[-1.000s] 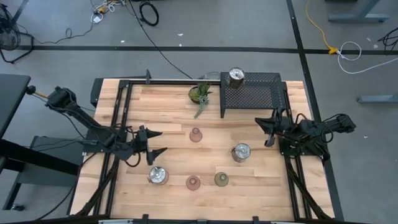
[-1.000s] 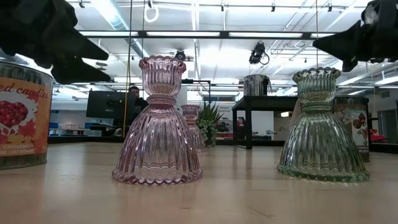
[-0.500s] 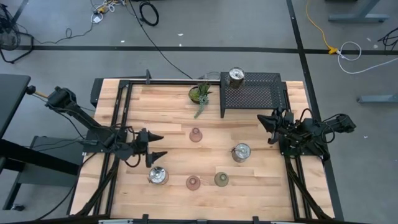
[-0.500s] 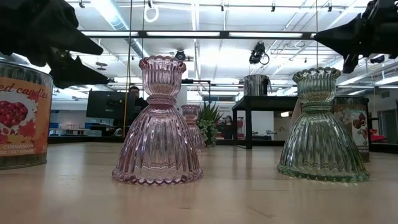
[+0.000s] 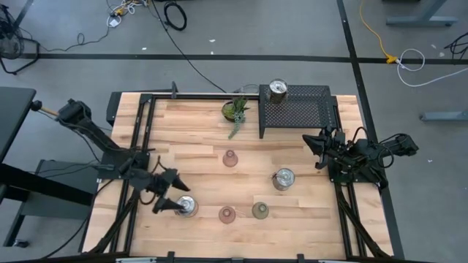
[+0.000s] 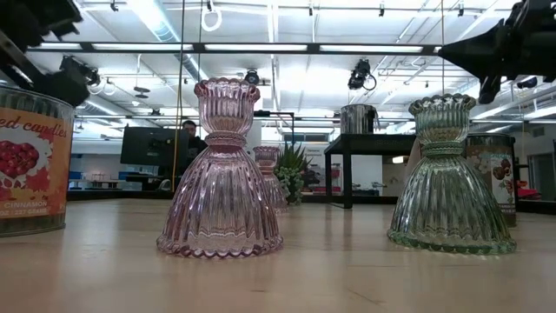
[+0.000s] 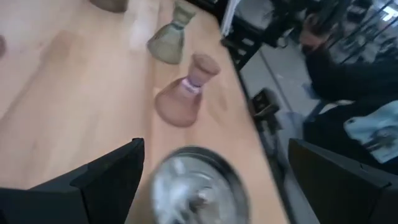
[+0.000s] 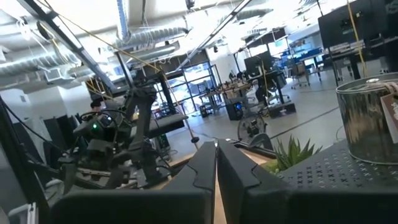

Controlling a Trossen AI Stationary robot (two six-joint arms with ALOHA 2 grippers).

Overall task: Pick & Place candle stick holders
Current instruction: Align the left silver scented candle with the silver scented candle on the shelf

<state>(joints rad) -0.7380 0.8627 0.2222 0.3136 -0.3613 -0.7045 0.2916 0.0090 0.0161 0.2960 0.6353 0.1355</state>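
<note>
You have 6 holders in play: 2 pink ribbed glass ones, bell-shaped with fluted necks, the near pink holder (image 5: 227, 214) and the far pink holder (image 5: 229, 158); 1 olive-green glass holder (image 5: 259, 211) of the same skirted shape; and 3 shiny metal cups with printed labels. One silver cup (image 5: 186, 207) sits at the table's front left, another, the middle silver cup (image 5: 284, 179), stands right of centre, and the rack cup (image 5: 278, 90) rests on the black mesh rack (image 5: 300, 109).

Since a second ago your left gripper (image 5: 170, 199) has swung toward the front and now hangs just beside the front-left cup, fingers spread wide on either side of it in the wrist view, not touching. Your right gripper (image 5: 313, 148) has barely shifted; its fingers are pressed together, empty, near the rack.

The table (image 5: 197, 131) is pale planked wood with a small potted plant (image 5: 235, 111) at the back. Beyond lies grey floor with cables, and an open workshop under bright ceiling lights.
</note>
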